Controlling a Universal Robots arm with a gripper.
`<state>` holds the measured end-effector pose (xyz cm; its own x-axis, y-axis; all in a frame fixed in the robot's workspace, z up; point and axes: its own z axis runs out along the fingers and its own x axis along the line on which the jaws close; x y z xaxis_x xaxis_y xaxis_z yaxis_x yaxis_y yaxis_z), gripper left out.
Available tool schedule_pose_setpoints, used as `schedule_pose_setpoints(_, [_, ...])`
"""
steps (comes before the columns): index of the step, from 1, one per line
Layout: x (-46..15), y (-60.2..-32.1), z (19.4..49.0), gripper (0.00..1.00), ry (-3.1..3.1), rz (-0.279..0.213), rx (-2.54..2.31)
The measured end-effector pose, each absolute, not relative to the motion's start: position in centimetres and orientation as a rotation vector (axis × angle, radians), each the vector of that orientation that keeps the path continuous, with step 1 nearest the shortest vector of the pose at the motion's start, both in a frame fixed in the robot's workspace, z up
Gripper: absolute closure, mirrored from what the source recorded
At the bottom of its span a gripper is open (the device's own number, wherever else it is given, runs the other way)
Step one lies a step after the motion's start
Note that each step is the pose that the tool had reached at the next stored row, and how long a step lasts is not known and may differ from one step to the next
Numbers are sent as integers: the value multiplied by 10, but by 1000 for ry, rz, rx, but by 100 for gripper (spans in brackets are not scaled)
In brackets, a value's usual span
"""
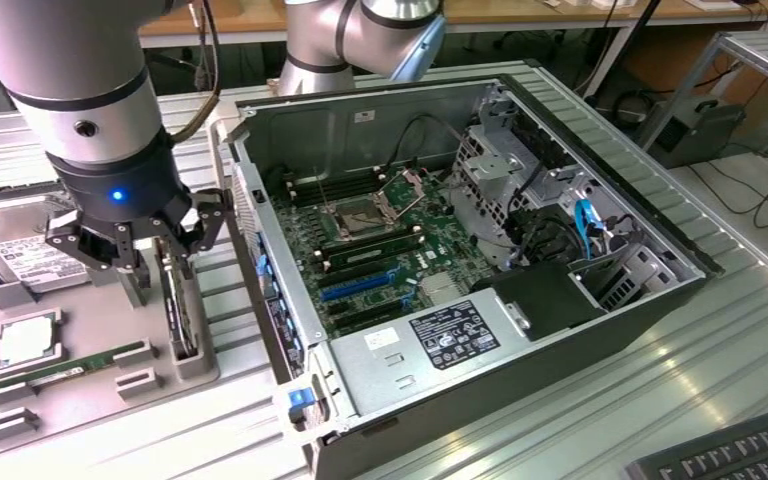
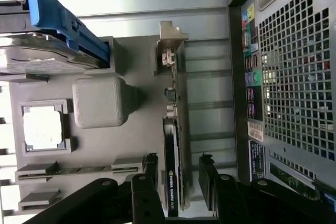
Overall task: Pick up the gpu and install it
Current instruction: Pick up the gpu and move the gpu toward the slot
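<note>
Gpu: thin dark card (image 2: 171, 174) (image 1: 181, 312), standing on edge in a slot of the tray (image 2: 131, 135) (image 1: 107, 318).
Bracket: silver end plate (image 2: 171, 43) at the card's far end from the gripper.
Handling: likely light and stiff but fragile. The flat faces look smooth, so a firm, square pinch seems wise.
Hold: best taken across the two flat faces near the top edge, away from bracket and contacts.
Gripper: poised over the card (image 2: 178, 162) (image 1: 157, 270), open with nothing held. Its fingers (image 2: 208, 178) stand one on each side, with a gap on both sides.
Neighbours: memory stick (image 2: 79, 170), cpu (image 2: 42, 127) and hard drive (image 2: 37, 59) share the tray.
Case: open (image 1: 357, 120), just beside the tray, its rear panel (image 2: 294, 77) facing the card.
</note>
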<state>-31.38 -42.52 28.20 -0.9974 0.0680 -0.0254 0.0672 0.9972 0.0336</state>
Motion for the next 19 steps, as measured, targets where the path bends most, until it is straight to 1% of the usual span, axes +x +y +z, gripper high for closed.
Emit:
schedule_pose_setpoints(7, [-317, -425, 267, 55, 3115, 52, 32])
schedule_pose_setpoints(19, [-317, -420, 247, 55, 3127, 52, 46])
